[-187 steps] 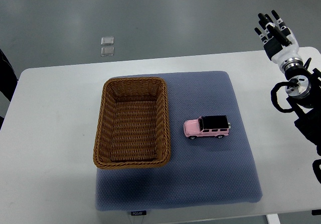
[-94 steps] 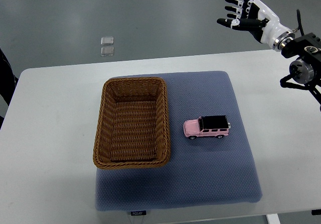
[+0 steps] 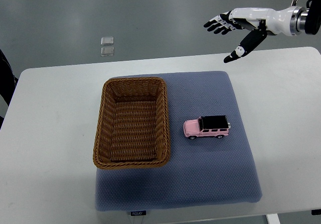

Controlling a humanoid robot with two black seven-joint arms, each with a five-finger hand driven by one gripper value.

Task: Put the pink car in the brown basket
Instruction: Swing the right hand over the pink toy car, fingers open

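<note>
The pink car (image 3: 206, 127), a toy jeep with a black roof, stands on the blue-grey mat (image 3: 200, 184) to the right of the brown basket (image 3: 101, 128). The wicker basket is empty and sits on the mat's left part. My right hand (image 3: 226, 35) hovers beyond the table's far edge at the upper right, well above and behind the car. Its fingers (image 3: 214, 24) are spread and hold nothing. The left arm does not show.
The mat lies on a white table (image 3: 50, 133). On the grey floor behind the table lie two small clear squares (image 3: 107, 46). A dark object (image 3: 5, 78) shows at the left edge.
My right arm has swung to the left, from beside the table's right edge to above its far edge, the hand turning flat. Car and basket have not moved.
</note>
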